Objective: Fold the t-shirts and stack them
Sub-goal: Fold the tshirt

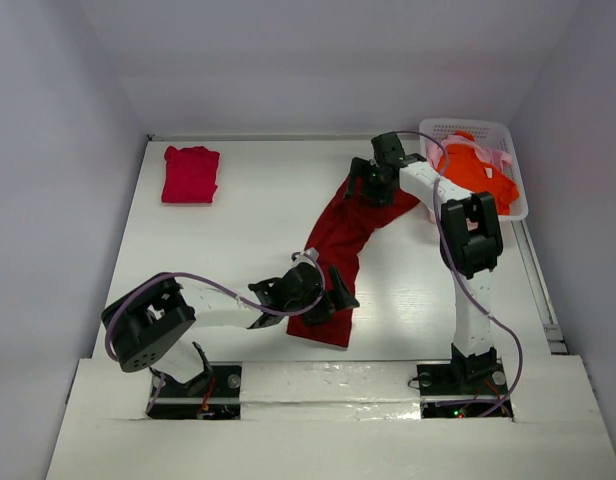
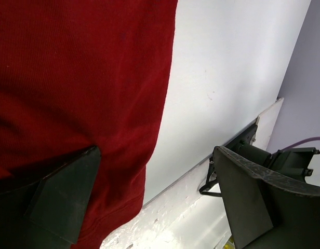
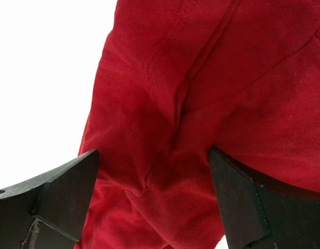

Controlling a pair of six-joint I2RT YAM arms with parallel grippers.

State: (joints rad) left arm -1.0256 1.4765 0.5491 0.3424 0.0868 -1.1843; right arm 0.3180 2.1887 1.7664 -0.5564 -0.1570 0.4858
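Note:
A large dark red t-shirt [image 1: 343,240] lies crumpled in a long diagonal strip across the middle of the table. My left gripper [image 1: 333,295] hovers open over its near end; in the left wrist view the shirt's hem [image 2: 71,78] runs under one finger [image 2: 61,202] while the other stands over bare table. At the far end my right gripper [image 1: 373,185] is open, its jaws straddling bunched red cloth [image 3: 201,78] without closing on it. A crimson-pink t-shirt [image 1: 190,174] lies folded at the far left. An orange t-shirt [image 1: 478,170] and a pale pink one [image 1: 503,158] sit in the basket.
The white lattice basket [image 1: 468,125] stands at the far right corner, just behind the right arm. The table's raised white front ledge [image 2: 191,207] runs close to the left gripper, with the right arm's base [image 2: 284,161] beyond it. Grey walls enclose the table.

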